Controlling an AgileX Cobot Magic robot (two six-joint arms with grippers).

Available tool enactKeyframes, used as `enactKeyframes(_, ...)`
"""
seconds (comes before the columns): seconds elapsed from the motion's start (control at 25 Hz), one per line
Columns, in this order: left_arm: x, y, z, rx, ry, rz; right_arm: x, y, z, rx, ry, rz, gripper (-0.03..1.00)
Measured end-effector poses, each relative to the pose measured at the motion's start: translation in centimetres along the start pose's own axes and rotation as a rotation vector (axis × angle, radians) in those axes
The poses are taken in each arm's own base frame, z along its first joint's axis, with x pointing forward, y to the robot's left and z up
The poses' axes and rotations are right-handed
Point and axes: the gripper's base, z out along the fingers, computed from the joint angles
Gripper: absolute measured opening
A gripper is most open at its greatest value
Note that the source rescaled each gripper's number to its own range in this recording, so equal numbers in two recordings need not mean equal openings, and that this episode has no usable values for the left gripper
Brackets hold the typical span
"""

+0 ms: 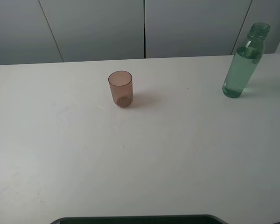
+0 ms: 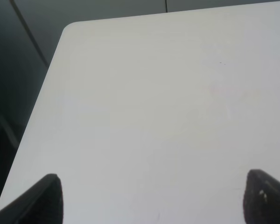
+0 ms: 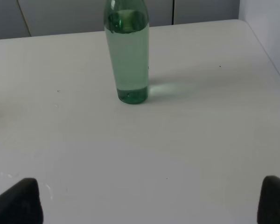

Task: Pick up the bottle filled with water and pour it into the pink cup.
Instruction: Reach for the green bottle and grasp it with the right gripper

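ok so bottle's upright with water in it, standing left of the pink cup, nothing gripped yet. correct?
Not left: the exterior high view shows the bottle standing right of the pink cup, well apart from it. The rest holds: upright, water inside, nothing gripped.

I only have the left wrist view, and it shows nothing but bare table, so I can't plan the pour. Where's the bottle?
Observer: The bottle stands upright near the far right corner of the table, as the high camera sees it.
Operator: And the pink cup?
Observer: The pink cup stands upright nearer the middle, well apart from the bottle.
Operator: Is the right hand on the bottle?
Observer: No. The right hand is open and faces the bottle, with bare table between them.
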Motion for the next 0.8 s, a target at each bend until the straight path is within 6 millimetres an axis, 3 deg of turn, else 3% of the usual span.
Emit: enactKeyframes(0.8,0.00,0.00,0.00,0.000,0.000,0.000,0.00,0.00,0.00,0.000,0.000,0.000,1.00)
